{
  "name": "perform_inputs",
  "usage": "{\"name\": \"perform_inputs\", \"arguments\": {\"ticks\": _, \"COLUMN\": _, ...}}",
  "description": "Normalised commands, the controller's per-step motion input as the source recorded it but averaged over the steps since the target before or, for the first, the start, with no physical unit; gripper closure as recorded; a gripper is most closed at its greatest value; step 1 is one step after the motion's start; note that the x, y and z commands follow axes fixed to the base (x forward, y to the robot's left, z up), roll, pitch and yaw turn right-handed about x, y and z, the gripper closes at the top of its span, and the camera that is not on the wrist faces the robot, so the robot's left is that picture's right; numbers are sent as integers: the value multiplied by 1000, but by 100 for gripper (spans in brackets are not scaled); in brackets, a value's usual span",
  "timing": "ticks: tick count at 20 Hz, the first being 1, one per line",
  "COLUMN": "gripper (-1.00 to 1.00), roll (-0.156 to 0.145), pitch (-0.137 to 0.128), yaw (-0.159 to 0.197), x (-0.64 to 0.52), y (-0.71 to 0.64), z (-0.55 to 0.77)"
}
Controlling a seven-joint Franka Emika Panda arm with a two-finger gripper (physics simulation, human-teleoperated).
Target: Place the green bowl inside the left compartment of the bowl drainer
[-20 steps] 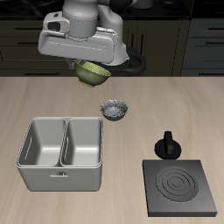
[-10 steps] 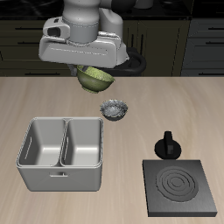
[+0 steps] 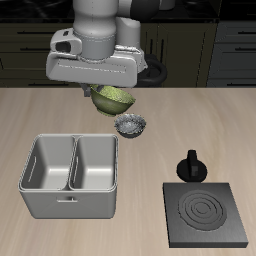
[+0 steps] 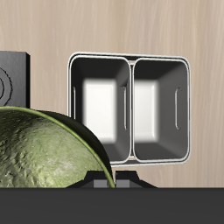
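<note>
Gripper [image 3: 108, 88] clamps the green bowl [image 3: 112, 98] in the air above the wooden table [image 3: 200, 115], behind the bowl drainer [image 3: 72, 176]; dark cabinets [image 3: 225, 45] line the back.

A kitchen: a wooden counter [image 3: 60, 115] carries a bowl drainer [image 3: 70, 176], a black stove plate [image 3: 207, 214] and bowls, with dark cabinet drawers [image 3: 225, 45] behind its back edge.

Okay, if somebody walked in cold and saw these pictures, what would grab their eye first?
Probably the gripper holding the green bowl in the air above the table's back part. Next, the big grey bowl drainer near the front edge, both wells bare, and the black stove plate beside it.
</note>
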Motion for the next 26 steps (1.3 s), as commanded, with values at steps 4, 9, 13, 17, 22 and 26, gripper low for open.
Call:
{"name": "perform_inputs", "arguments": {"ticks": 4, "gripper": 100, "roll": 30, "pitch": 6, "yaw": -10, "x": 194, "y": 96, "z": -75}}
{"name": "perform_inputs", "arguments": {"ticks": 9, "gripper": 100, "roll": 35, "pitch": -5, "yaw": -20, "x": 105, "y": 44, "z": -29}}
{"name": "perform_inputs", "arguments": {"ticks": 13, "gripper": 100, "roll": -10, "pitch": 18, "yaw": -4, "x": 55, "y": -92, "z": -160}}
{"name": "perform_inputs", "arguments": {"ticks": 17, "gripper": 100, "roll": -2, "pitch": 14, "yaw": -5, "x": 22, "y": -113, "z": -129}}
{"name": "perform_inputs", "arguments": {"ticks": 22, "gripper": 100, "roll": -12, "pitch": 15, "yaw": 9, "x": 19, "y": -90, "z": -163}}
{"name": "perform_inputs", "arguments": {"ticks": 26, "gripper": 100, "roll": -5, "pitch": 22, "yaw": 15, "x": 36, "y": -49, "z": -151}}
